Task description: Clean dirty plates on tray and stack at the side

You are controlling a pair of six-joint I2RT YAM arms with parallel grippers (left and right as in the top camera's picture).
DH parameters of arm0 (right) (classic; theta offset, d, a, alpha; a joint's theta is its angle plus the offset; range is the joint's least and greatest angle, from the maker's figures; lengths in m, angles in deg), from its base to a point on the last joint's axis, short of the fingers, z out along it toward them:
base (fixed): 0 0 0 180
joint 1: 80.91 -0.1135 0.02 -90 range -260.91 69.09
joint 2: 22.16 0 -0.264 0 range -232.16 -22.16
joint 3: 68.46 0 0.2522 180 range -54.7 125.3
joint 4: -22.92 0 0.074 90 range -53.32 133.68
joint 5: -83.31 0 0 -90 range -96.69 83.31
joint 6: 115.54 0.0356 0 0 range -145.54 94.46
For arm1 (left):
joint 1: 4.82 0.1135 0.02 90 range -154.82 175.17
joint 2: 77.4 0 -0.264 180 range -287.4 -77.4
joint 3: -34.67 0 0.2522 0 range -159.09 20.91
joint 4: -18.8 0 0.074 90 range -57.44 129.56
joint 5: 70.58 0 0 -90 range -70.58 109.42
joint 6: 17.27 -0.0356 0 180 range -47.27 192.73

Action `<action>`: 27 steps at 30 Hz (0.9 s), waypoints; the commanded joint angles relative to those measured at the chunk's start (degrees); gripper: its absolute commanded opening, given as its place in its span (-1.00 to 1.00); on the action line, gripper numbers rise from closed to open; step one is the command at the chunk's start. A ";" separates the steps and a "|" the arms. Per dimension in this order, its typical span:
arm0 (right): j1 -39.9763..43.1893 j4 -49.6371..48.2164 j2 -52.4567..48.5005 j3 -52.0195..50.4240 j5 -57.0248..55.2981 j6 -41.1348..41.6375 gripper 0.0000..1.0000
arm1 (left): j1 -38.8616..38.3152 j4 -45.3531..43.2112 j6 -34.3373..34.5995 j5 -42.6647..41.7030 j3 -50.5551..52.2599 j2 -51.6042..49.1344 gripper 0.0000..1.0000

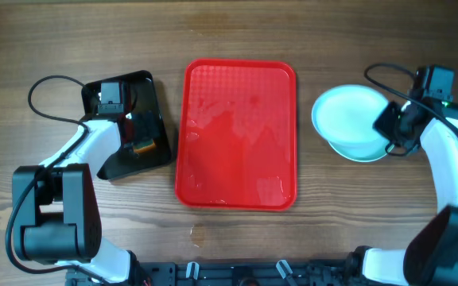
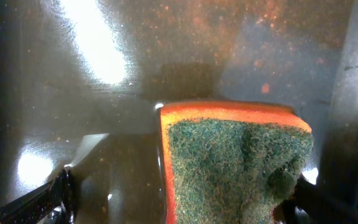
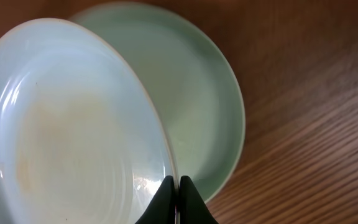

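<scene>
The red tray [image 1: 239,135] lies in the middle of the table, wet and with no plates on it. To its right are the pale plates [image 1: 348,119]. My right gripper [image 3: 177,186] is shut on the near rim of one plate [image 3: 73,124] and holds it tilted over a second plate [image 3: 197,99] that lies flat on the wood. In the overhead view the right gripper [image 1: 392,131] sits at the stack's right edge. My left gripper [image 2: 185,199] is open wide over the black tray, with an orange-and-green sponge [image 2: 235,162] lying beside its right finger.
The small black tray [image 1: 153,95] stands left of the red tray; its floor [image 2: 104,124] is wet and speckled with orange bits. A black cable [image 1: 46,99] loops at the far left. Bare wood [image 3: 303,124] surrounds the plates.
</scene>
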 commanded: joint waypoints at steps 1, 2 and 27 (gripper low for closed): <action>1.99 -0.48 -2.51 -1.88 1.92 -1.27 -0.91 | 0.15 0.02 -0.33 0.74 0.63 -0.24 1.00; 2.34 -0.61 -2.62 -1.99 1.09 -1.16 -0.83 | 0.15 0.02 -0.33 0.74 0.63 -0.24 1.00; -13.68 4.85 35.76 -1.27 38.56 -19.39 0.26 | 0.15 0.02 -0.33 0.74 0.63 -0.24 1.00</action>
